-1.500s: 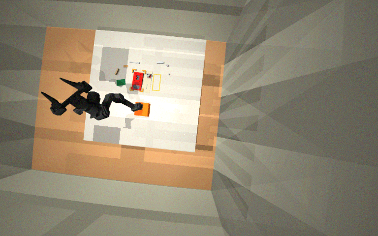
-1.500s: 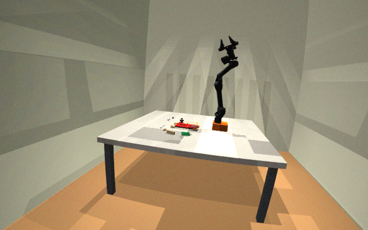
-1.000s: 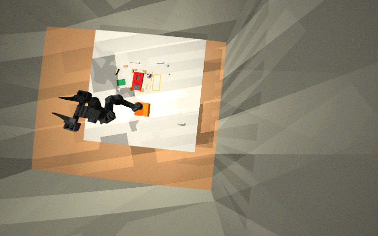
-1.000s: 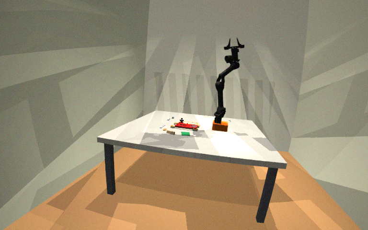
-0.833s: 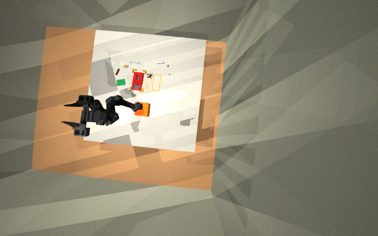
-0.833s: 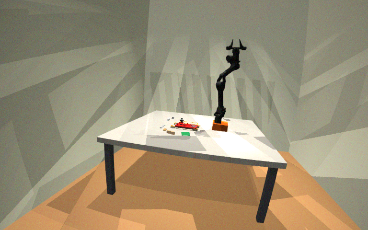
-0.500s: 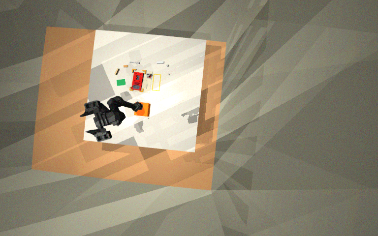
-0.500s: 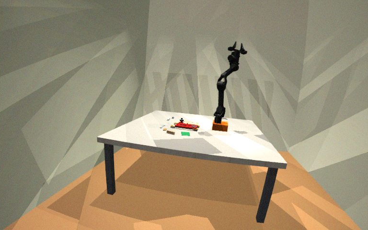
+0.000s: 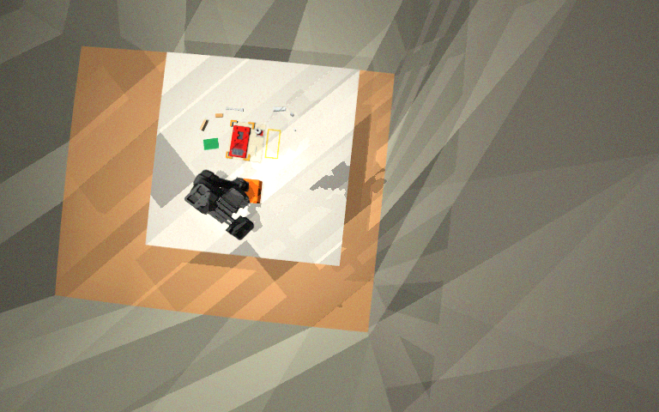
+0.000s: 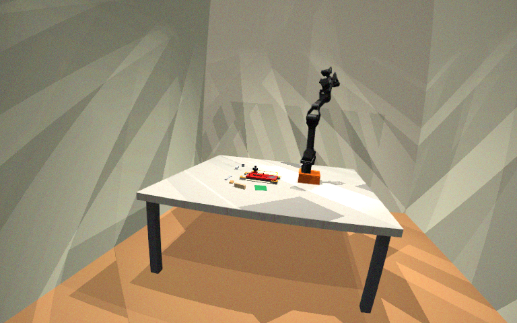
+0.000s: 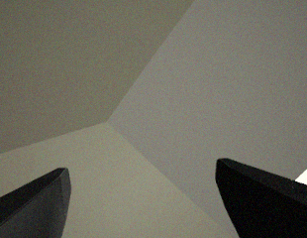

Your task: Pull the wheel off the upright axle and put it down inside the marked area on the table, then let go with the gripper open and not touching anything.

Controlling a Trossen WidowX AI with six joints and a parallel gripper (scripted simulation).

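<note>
Wheel (image 9: pixel 258 130) on its upright axle, seen small and white-rimmed from the top view, just right of the red tray (image 9: pixel 240 141) and just left of the yellow-outlined marked area (image 9: pixel 272 143) on the white table (image 9: pixel 297 214). Green square (image 9: pixel 211 143) left of the tray, two small tan blocks (image 9: pixel 203 124) beyond it, a few pale small parts along the far side. Orange base (image 10: pixel 309 176) near the table's middle, black arm (image 10: pixel 312 128) reared high above it in the exterior view, gripper (image 10: pixel 331 77) at the very top, well apart from wheel and table alike. From the wrist view, two dark fingers at the lower corners, set partly apart with nothing between them, only grey wall and ceiling ahead. Tan floor (image 10: pixel 229 288) beneath the dark-legged table.
</note>
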